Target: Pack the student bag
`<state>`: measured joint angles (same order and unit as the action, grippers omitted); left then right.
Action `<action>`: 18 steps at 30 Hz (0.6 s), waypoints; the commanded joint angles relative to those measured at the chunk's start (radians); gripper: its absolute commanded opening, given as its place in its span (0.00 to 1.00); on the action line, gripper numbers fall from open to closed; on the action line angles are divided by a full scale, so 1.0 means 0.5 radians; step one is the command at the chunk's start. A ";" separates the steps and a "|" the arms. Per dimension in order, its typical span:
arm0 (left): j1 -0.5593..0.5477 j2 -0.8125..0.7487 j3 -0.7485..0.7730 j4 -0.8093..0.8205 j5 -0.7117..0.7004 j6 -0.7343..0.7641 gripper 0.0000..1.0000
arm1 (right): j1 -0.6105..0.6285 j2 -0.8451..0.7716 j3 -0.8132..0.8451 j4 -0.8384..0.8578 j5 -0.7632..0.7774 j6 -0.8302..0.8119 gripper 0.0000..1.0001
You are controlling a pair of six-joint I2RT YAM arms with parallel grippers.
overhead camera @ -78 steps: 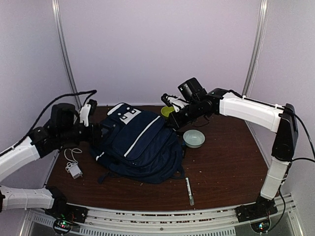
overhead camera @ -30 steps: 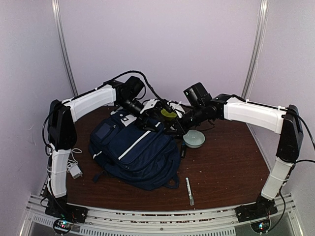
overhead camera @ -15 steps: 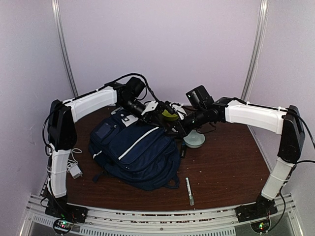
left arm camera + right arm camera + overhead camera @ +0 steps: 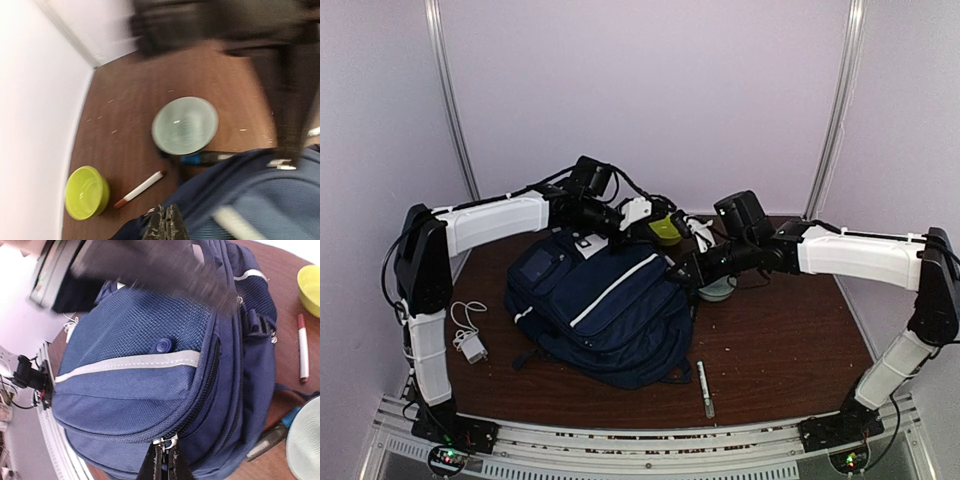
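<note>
Student bag (image 4: 605, 310) is lying front-up on the table (image 4: 780, 340). Right gripper (image 4: 163, 455) is sitting at the bag's right edge, fingers pinching a zipper pull (image 4: 168, 441). Left gripper (image 4: 165, 217) is hovering at the bag's top edge, fingers pressed together; can't tell if they're gripping fabric. Pale bowl (image 4: 185, 125) is sitting just right of the bag, yellow-green bowl (image 4: 86, 192) beyond its top.

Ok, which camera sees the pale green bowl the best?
The left wrist view: the pale green bowl shows nearly whole from above, though a little blurred. In the top external view the right arm hides most of it. The right wrist view catches only its edge at the lower right corner.
</note>
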<state>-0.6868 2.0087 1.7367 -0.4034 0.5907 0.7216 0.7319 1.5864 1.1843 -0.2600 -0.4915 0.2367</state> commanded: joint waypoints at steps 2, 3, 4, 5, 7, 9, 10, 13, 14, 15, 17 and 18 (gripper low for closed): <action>0.082 0.024 0.056 0.316 -0.298 -0.282 0.00 | 0.108 -0.153 -0.058 0.234 -0.077 0.321 0.00; 0.091 0.022 0.070 0.312 -0.301 -0.310 0.00 | 0.101 -0.164 -0.084 0.278 -0.097 0.379 0.00; 0.100 0.019 0.081 0.295 -0.299 -0.328 0.00 | 0.090 -0.175 -0.101 0.300 -0.097 0.428 0.00; 0.111 0.009 0.087 0.272 -0.289 -0.343 0.00 | 0.077 -0.178 -0.097 0.298 -0.089 0.455 0.00; 0.147 -0.028 0.076 0.227 -0.286 -0.403 0.00 | 0.058 -0.160 -0.062 0.257 -0.020 0.447 0.00; 0.225 -0.061 0.075 0.192 -0.428 -0.648 0.05 | 0.052 -0.113 -0.022 0.216 -0.013 0.446 0.00; 0.306 -0.062 0.097 0.138 -0.516 -0.800 0.15 | 0.052 -0.093 -0.004 0.202 -0.022 0.451 0.00; 0.548 -0.060 0.124 -0.095 -0.735 -1.224 0.44 | 0.053 -0.058 -0.015 0.223 -0.017 0.500 0.00; 0.639 -0.062 0.101 -0.197 -0.762 -1.350 0.51 | 0.052 -0.049 -0.018 0.231 0.000 0.513 0.00; 0.720 -0.067 0.061 -0.256 -0.758 -1.450 0.57 | 0.052 -0.041 -0.021 0.236 0.012 0.518 0.00; 0.847 -0.092 -0.088 -0.297 -0.720 -1.580 0.85 | 0.053 -0.018 -0.009 0.235 0.030 0.532 0.00; 0.882 -0.130 -0.184 -0.269 -0.718 -1.597 0.97 | 0.052 0.004 0.000 0.228 0.034 0.535 0.00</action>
<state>-0.3508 2.0037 1.7489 -0.4438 0.2863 0.1402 0.7616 1.5669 1.1393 -0.2035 -0.4915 0.4767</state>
